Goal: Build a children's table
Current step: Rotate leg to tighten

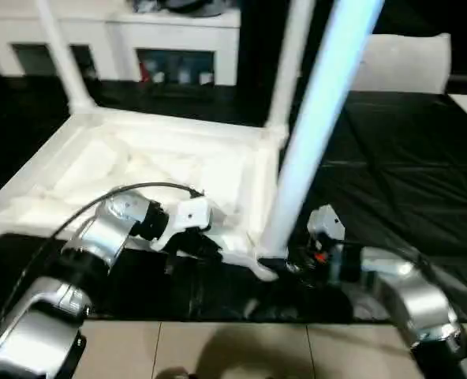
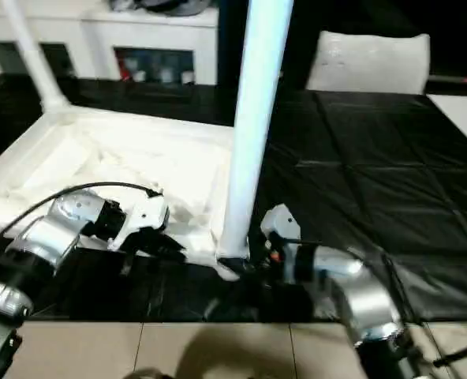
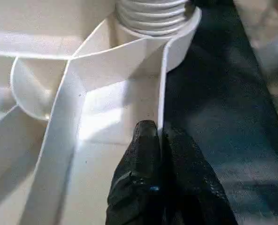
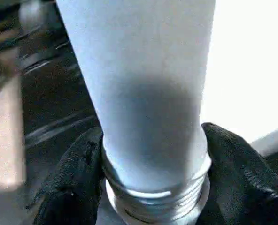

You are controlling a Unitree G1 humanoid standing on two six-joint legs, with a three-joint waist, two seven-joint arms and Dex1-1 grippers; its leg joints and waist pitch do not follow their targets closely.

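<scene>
The children's table top (image 1: pixel 139 170) lies upside down on a black mat, ribbed underside up. Two white legs (image 1: pixel 56 55) (image 1: pixel 290 63) stand in its far corners. A third leg (image 1: pixel 320 118) rises tilted from the near right corner socket (image 1: pixel 257 257). My right gripper (image 4: pixel 154 133) is shut on that leg just above its threaded base (image 4: pixel 158 201), with a black finger (image 4: pixel 78 173) on each side. My left gripper (image 3: pixel 160 136) is shut on the thin near rim (image 3: pixel 161 84) of the top, close to the same corner. It also shows from above as the left gripper (image 1: pixel 196 243).
The black mat (image 1: pixel 399 181) stretches to the right of the table top. White cabinets (image 1: pixel 178 39) line the back, with a white cushion-like object (image 1: pixel 399 63) at the back right. Beige floor tiles (image 1: pixel 218 347) run along the mat's near edge.
</scene>
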